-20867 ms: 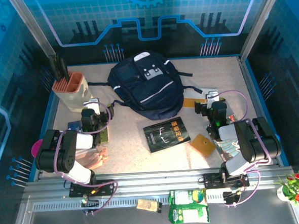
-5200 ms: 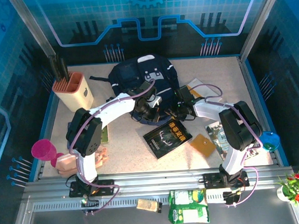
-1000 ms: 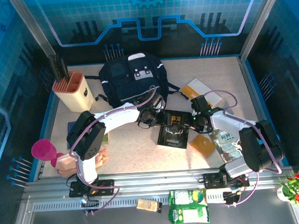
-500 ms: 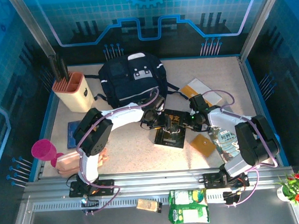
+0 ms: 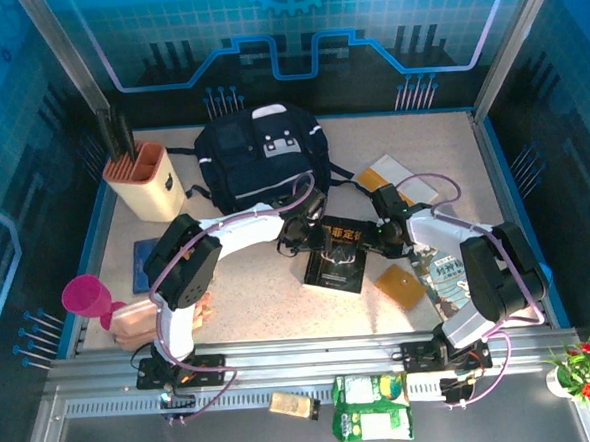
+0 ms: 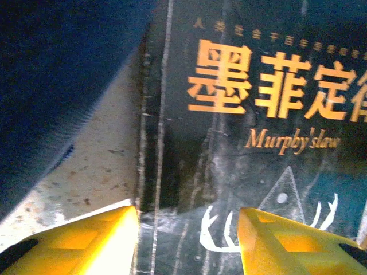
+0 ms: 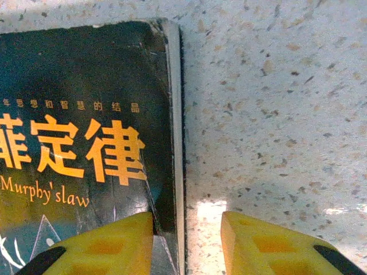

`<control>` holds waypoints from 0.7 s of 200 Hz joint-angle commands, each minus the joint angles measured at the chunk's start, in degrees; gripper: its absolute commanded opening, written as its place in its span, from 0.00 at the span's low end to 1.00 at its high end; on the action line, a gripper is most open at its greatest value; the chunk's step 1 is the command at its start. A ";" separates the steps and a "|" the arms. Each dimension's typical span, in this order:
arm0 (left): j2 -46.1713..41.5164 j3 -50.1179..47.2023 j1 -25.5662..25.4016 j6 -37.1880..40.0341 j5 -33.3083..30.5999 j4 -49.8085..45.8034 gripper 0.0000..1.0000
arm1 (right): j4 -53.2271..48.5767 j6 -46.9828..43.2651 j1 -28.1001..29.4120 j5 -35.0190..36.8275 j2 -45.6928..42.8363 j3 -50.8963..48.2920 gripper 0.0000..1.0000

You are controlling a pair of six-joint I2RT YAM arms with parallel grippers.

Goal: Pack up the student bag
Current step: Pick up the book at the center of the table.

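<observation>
My left pincer (image 6: 186, 243) stands apart. Its yellow fingers (image 6: 80, 240) straddle the left edge of a black book (image 6: 258, 143) with orange lettering. One finger is over the speckled desk (image 6: 97, 172) and the other is over the cover, with the book's edge in the gap between them.

The student bag (image 6: 57, 69) lies just ahead of this pincer and to its left. Its navy fabric is close to the book's edge, with a narrow wedge of bare desk between the two. Seen from above, the bag lies on the desk beyond my left pincer, its near edge just beside it, and it is also not far from my right pincer (image 5: 381, 238).

My right pincer is apart as well and straddles the book's opposite edge. Its left finger (image 7: 97, 246) is over the cover, and its right finger is over bare desk.

The book lies between my two pincers, one at each side of it, on the near side of the bag.
</observation>
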 commanded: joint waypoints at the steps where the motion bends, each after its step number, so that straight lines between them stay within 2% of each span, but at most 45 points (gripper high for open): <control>1: -0.37 0.93 0.27 0.05 -2.47 -3.67 0.50 | -3.86 -1.01 -0.09 3.53 1.65 0.57 0.36; 31: -0.96 0.29 0.15 -0.44 -2.84 -3.01 0.50 | -3.68 -1.01 0.12 3.15 1.48 0.95 0.35; 66: 0.62 0.46 0.18 -1.12 4.69 -0.53 0.45 | -3.43 -1.36 0.09 2.51 1.34 1.05 0.33; 88: 1.73 0.87 0.14 -1.80 6.58 -0.07 0.44 | -2.91 -1.11 0.12 1.73 1.21 0.68 0.32; 118: 3.31 1.90 0.15 -2.32 7.62 -0.93 0.52 | -1.89 -0.66 -0.15 0.41 1.33 -0.24 0.32; 140: 4.23 2.10 0.18 -2.52 8.92 -0.85 0.54 | -1.33 -0.32 -0.32 -0.54 1.36 -0.66 0.32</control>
